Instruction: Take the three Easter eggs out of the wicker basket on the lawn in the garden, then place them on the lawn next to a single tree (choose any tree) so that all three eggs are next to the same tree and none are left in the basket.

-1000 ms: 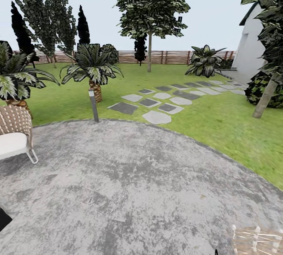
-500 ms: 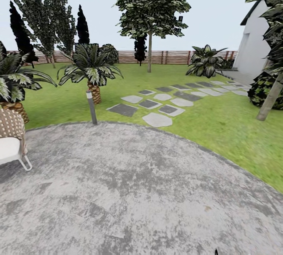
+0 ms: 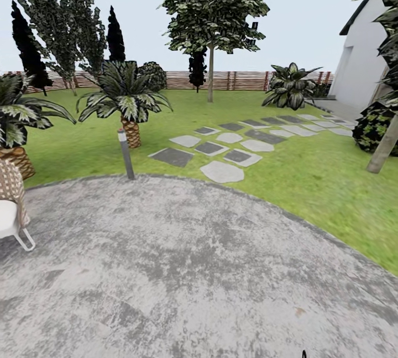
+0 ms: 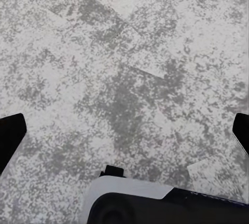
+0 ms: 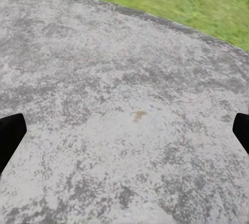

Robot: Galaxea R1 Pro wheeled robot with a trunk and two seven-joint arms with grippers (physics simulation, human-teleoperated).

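So the head cam is looking across the round grey patio (image 3: 182,269) onto the lawn (image 3: 309,170), with a stepping-stone path (image 3: 232,145) running toward the white house on the right, plus a short bollard light (image 3: 126,153), a palm (image 3: 127,98) and a wicker chair (image 3: 10,209) at the left edge. Both wrist cams just stare at the paving: the left gripper (image 4: 124,130) and the right gripper (image 5: 124,130) both have their dark fingertips spread wide at the frame edges, nothing held. Basket and eggs, can't tell where they are from here

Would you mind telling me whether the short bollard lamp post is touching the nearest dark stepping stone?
Apart. The head view shows the lamp post standing at the patio edge, with a strip of green lawn plainly between it and the dark stepping stone.
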